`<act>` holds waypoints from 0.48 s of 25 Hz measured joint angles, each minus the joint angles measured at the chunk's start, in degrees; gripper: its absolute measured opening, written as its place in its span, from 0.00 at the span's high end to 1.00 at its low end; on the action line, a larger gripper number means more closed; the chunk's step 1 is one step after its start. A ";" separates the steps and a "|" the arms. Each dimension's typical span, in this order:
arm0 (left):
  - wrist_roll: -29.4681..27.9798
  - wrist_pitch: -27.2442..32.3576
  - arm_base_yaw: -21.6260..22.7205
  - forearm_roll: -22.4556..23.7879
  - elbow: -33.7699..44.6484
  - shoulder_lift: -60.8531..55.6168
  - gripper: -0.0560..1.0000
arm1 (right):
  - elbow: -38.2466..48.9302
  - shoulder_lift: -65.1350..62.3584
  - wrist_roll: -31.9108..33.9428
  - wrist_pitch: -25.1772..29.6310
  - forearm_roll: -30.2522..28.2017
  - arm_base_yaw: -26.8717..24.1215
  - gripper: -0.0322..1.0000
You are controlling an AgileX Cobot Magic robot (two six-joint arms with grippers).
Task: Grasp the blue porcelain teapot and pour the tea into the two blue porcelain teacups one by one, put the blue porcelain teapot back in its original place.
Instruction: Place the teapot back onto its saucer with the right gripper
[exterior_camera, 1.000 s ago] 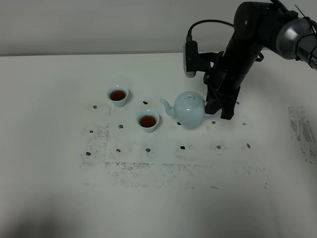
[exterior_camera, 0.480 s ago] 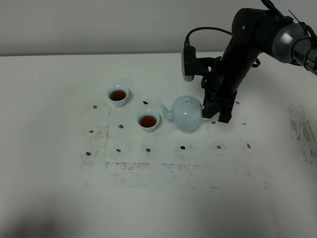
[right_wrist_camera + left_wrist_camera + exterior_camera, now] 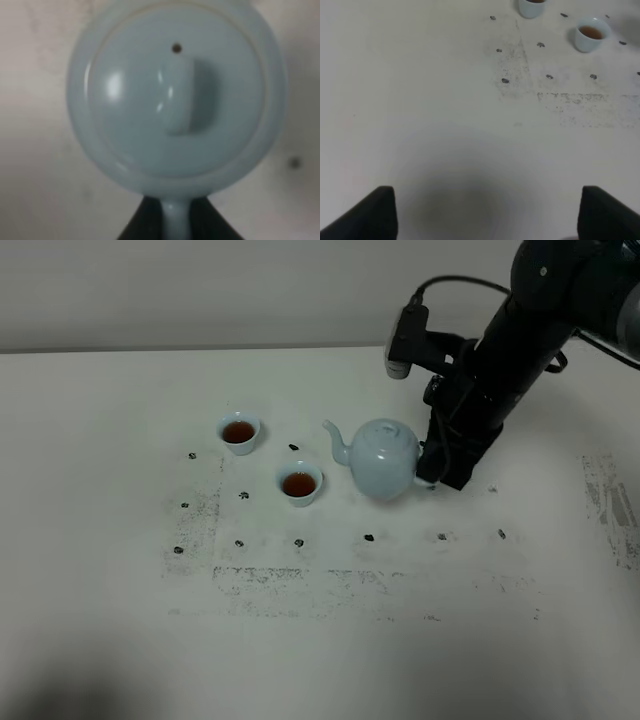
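On the left of the exterior high view, nothing of the left arm is seen. In the left wrist view the two dark fingertips of the left tool are seen wide apart, released, with only bare white surface between them.

Further right, the first teacup is stood on the surface, filled with dark tea. The second teacup is placed nearer the camera and to the right of the first, also filled with dark tea; the two are apart. Small dark marks are scattered over the surface around them.

Just right of the second teacup, the blue porcelain teapot is seen upright, lid on, its spout pointed left toward the cups without touching them. Whether its base is touching the surface cannot be told.

At the right, the right tool is clenched on the teapot's loop handle: in the right wrist view the handle is gripped between the dark fingers, with the lid knob seen from above.
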 joint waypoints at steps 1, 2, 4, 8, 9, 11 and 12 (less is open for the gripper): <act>0.00 0.00 0.00 0.00 0.00 0.00 0.28 | 2.57 -1.09 1.28 -1.43 0.69 0.00 0.93; 0.00 0.00 0.00 0.00 0.00 0.00 0.28 | 4.68 -2.01 2.18 -3.13 1.27 0.00 0.93; 0.00 0.00 0.00 0.00 0.00 0.00 0.28 | 9.05 -2.97 3.25 -8.04 2.66 0.00 0.93; 0.00 0.00 0.00 0.00 0.00 0.00 0.28 | 16.15 -3.25 1.27 -18.98 6.35 0.00 0.93; 0.00 0.00 0.00 0.00 0.00 0.00 0.28 | 17.20 -3.25 0.45 -20.68 6.94 0.00 0.93; 0.00 0.00 0.00 0.00 0.00 0.00 0.28 | 18.86 -3.25 -0.88 -23.27 7.74 0.00 0.93; 0.00 0.00 0.00 0.00 0.00 0.00 0.28 | 19.60 -3.25 -1.16 -24.24 7.80 0.00 0.93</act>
